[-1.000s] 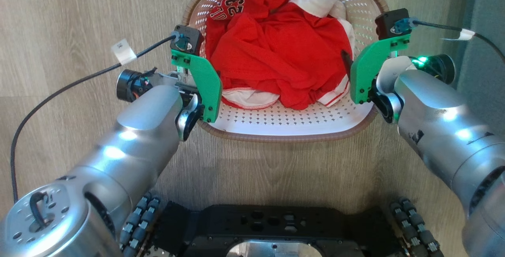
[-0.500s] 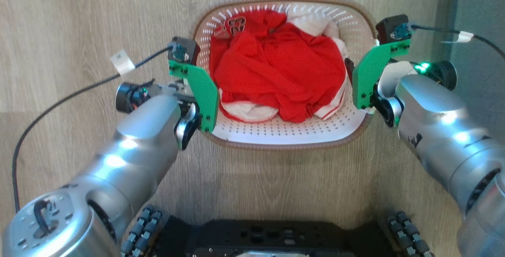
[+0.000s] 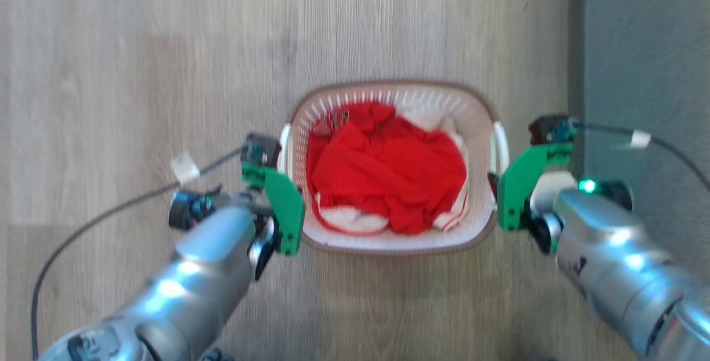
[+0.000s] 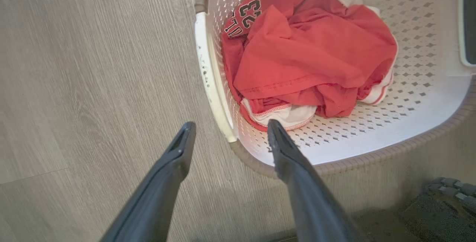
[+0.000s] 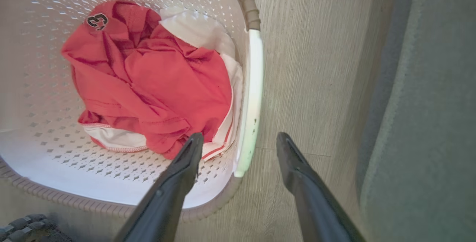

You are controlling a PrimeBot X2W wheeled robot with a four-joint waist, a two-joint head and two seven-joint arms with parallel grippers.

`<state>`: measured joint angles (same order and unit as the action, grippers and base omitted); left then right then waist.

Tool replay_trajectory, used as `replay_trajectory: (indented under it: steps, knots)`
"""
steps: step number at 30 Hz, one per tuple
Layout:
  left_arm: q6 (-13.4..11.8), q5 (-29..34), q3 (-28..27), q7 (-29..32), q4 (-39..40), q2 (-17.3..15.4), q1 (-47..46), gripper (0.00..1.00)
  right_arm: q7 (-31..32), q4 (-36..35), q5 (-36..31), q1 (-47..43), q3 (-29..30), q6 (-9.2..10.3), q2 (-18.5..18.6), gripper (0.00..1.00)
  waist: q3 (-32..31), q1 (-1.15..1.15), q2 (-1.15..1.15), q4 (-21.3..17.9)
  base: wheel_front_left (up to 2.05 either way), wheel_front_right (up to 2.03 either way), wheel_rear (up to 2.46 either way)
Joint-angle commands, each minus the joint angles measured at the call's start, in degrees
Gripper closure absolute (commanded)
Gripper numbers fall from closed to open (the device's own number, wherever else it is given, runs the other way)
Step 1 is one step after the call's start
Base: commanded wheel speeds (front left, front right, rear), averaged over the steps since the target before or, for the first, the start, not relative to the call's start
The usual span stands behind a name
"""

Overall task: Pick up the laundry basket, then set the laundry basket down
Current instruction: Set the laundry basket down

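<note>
Basket: we see the laundry basket [image 3: 388,245] upright on the wood floor [image 3: 166,72], between our two arms, rim up.
Contents: red and white clothes [image 3: 388,178] lie heaped inside (a number patch shows on the red cloth).
Left gripper: on the left gripper [image 4: 230,125] the fingers are spread wide and hold nothing.
Left fingers and basket: in the left wrist view the near end of the white left handle [image 4: 212,74] lies in the gap between the two tips. One finger is over bare floor outside the wall, the other over the perforated inside.
Right gripper: on the right gripper [image 5: 240,136] the fingers are likewise wide apart and hold nothing.
Right fingers and basket: the near end of the white right handle [image 5: 251,97] sits between the tips – one finger over the clothes inside, the other over the floor outside.
Contact: we cannot tell whether any finger touches a handle or the rim.
Surroundings: a grey surface [image 3: 638,45] runs along the floor just beyond our right arm.
</note>
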<state>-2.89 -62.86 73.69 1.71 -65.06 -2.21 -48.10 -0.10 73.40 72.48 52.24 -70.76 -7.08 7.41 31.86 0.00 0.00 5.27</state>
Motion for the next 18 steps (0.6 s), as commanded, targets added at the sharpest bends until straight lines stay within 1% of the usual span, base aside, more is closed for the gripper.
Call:
replay_trajectory:
  steps: [1, 4, 6, 7, 9, 10, 13, 15, 16, 17, 18]
  knots:
    - [0.2, 0.1, -0.3, -1.4, 0.1, -0.7, 1.1, 0.0, -0.8, -0.3, 0.8, -3.7, 0.2, -0.41, -0.8, 0.0, -6.9, 0.0, 0.0, 0.1, 0.0, 0.0, 0.0]
    - [-0.1, -1.0, -1.1, -4.9, -0.5, -0.7, 3.3, 0.0, -2.8, -1.9, 2.6, -6.0, 1.7, -0.41, -0.5, 0.0, -11.3, 0.0, 0.0, 0.2, 0.0, 0.0, 0.0]
    - [0.0, -2.0, -1.8, -7.2, -0.7, -0.7, 4.9, 0.0, -5.0, -2.9, 2.9, -7.2, 2.0, -0.41, 0.1, 0.0, -14.1, 0.0, 0.0, 0.3, 0.0, 0.0, 0.0]
    - [-0.1, -2.4, -2.2, -9.7, -1.1, -0.7, 6.1, 0.0, -7.3, -4.1, 3.4, -8.3, 2.5, -0.41, 0.6, 0.0, -16.4, 0.0, 0.0, 0.4, 0.0, 0.0, 0.0]
    - [0.0, -2.5, -2.3, -11.9, -1.6, -0.7, 7.1, 0.0, -10.2, -5.2, 3.8, -9.2, 3.1, -0.41, 1.2, 0.0, -18.4, 0.0, 0.0, 0.6, 0.0, 0.0, 0.0]
    - [0.0, -2.5, -2.3, -11.9, -1.6, -0.7, 7.1, 0.0, -10.2, -5.2, 3.8, -9.2, 3.1, -0.41, 1.2, 0.0, -18.4, 0.0, 0.0, 0.6, 0.0, 0.0, 0.0]
    - [-0.2, -2.2, -2.5, -14.7, -2.1, -0.7, 7.7, 0.0, -13.5, -7.2, 3.6, -9.9, 4.0, -0.41, 1.9, 0.0, -20.8, 0.0, 0.0, 1.1, 0.0, 0.0, 0.0]
    - [-0.5, -1.7, -3.1, -16.0, -2.1, -0.7, 7.8, 0.0, -14.6, -8.5, 2.8, -10.1, 4.8, -0.41, 2.5, 0.0, -22.3, 0.0, 0.0, 1.4, 0.0, 0.0, 0.0]
    - [-0.7, -1.4, -3.8, -16.4, -1.8, -0.8, 7.6, 0.0, -14.8, -9.4, 2.1, -10.0, 5.5, -0.41, 2.9, 0.0, -23.0, 0.0, 0.0, 1.4, 0.0, 0.0, 0.0]
    - [-1.5, -0.6, -5.4, -16.6, -0.5, -1.4, 6.6, 0.0, -14.8, -10.6, 1.0, -9.3, 7.5, -0.41, 3.5, 0.0, -23.5, 0.0, 0.0, 1.4, 0.0, 0.0, 0.0]
    - [-2.8, 1.0, -8.2, -16.6, 2.4, -2.6, 5.4, 0.0, -14.8, -12.0, -0.6, -8.9, 10.0, -0.41, 4.3, 0.0, -24.0, 0.0, 0.0, 1.5, 0.0, 0.0, 0.0]
